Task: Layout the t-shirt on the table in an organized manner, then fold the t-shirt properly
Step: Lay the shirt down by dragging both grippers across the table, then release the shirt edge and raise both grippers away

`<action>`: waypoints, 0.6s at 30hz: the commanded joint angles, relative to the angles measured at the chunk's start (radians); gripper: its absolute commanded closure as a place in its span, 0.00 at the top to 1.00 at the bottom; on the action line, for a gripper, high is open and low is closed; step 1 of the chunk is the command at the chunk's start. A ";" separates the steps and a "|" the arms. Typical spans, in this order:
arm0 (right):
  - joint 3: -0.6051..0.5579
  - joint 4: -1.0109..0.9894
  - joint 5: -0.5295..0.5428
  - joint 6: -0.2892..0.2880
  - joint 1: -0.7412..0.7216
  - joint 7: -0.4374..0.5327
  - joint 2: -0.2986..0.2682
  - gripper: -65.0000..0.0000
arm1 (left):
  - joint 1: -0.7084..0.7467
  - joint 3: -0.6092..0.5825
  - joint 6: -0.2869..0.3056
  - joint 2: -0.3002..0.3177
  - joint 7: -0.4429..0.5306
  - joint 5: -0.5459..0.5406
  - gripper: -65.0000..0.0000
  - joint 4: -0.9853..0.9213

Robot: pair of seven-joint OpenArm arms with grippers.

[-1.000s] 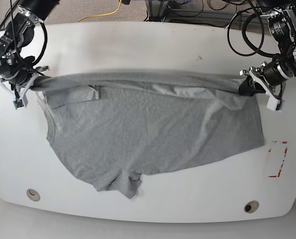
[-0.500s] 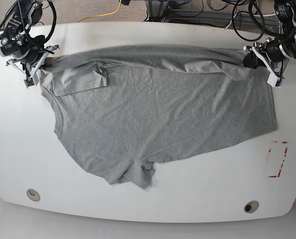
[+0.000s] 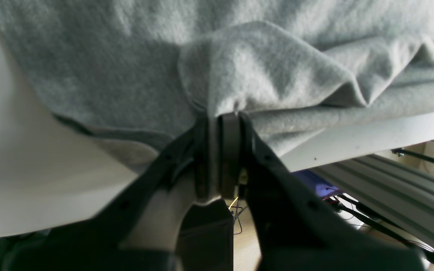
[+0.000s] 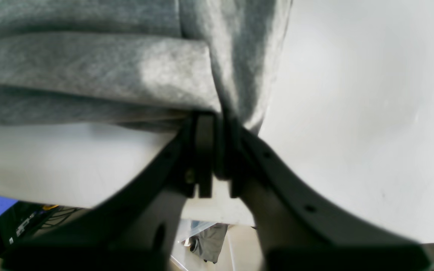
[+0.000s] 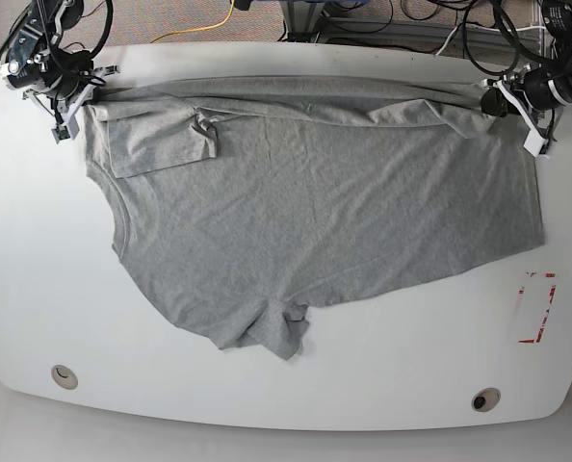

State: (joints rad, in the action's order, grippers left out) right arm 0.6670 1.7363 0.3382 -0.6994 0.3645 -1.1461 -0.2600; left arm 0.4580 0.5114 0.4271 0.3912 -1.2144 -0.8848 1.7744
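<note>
Two grommet holes at the near rim of the table point(image 5: 267, 399) serve as reference. Just beyond them lies one sleeve of the t-shirt point(image 5: 296, 212), folded under at its tip. Beyond that, the body of the shirt now lies spread flat; a second ago it sagged from a raised edge, which has since been drawn to the far rim. At the far corners, the right gripper point(image 5: 74, 104) and left gripper point(image 5: 509, 100) each remain clamped on that edge, jaws pinched on cloth. Judgement: spreading is nearly complete; release and smoothing of the tucked far sleeve come next.
</note>
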 commanded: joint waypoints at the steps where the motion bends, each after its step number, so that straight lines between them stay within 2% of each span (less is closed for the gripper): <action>1: 0.009 0.011 -0.001 0.001 0.006 0.005 -0.011 0.33 | 0.005 0.005 0.002 0.021 0.012 -0.009 0.01 0.012; 2: 0.009 0.011 -0.001 0.001 0.006 0.005 -0.011 0.37 | 0.008 0.005 0.002 0.021 0.012 -0.009 0.01 0.012; 3: 0.010 0.011 -0.001 0.001 0.008 0.005 -0.009 0.48 | 0.015 0.002 0.002 0.021 0.012 -0.009 0.01 0.012; 5: 0.012 0.011 -0.001 0.001 0.008 0.005 -0.009 0.61 | 0.020 0.000 0.002 0.021 0.011 -0.009 0.03 0.012; 6: 0.020 0.012 0.003 0.001 0.008 0.005 -0.009 0.69 | 0.022 0.000 0.002 0.021 0.011 -0.009 0.07 0.012; 7: 0.026 0.012 0.005 0.001 0.008 0.005 -0.009 0.72 | 0.022 -0.001 0.002 0.021 0.011 -0.009 0.10 0.012; 10: 0.056 0.046 0.003 0.001 0.008 0.001 -0.008 0.88 | 0.023 -0.001 0.000 0.021 0.011 -0.009 0.34 0.012; 12: 0.064 0.073 0.002 0.001 0.008 -0.001 -0.008 0.94 | 0.032 0.002 -0.003 0.021 0.011 -0.009 0.50 0.012; 14: 0.066 0.095 0.002 0.001 0.008 -0.001 -0.008 0.95 | 0.043 0.008 -0.003 0.021 0.011 -0.009 0.60 0.014; 18: 0.066 0.135 -0.001 0.001 0.011 -0.002 -0.009 0.96 | 0.051 0.016 -0.003 0.024 0.011 0.000 0.65 0.014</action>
State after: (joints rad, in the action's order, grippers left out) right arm 0.7273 1.8259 0.3298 -0.6971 0.3744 -1.1595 -0.2520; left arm 0.5026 0.5137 0.4263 0.3943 -1.2110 -0.8837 1.7737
